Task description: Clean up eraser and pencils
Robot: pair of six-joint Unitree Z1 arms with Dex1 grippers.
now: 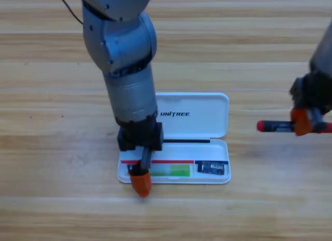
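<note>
The open white case [207, 116] at centre holds the eraser [213, 168] and green pencil [174, 171]; the left gripper [140, 182], jaw state hidden, points into its left end; the right gripper [301, 125] grasps the black-and-red pencil [275, 126] at right.

One open white plastic hinged case [207, 114], one translucent light-green stubby pencil [179, 171], one small dark rectangular eraser [212, 168] — one black-barrelled, red-ended pencil [275, 126], two orange-jawed grippers — left [140, 183], right [306, 123].

The word "UNITREE" is printed in black on the open lid [193, 114] of the white case. On the eraser [212, 168], at about 5 o'clock from it, the label print is not readable.
</note>
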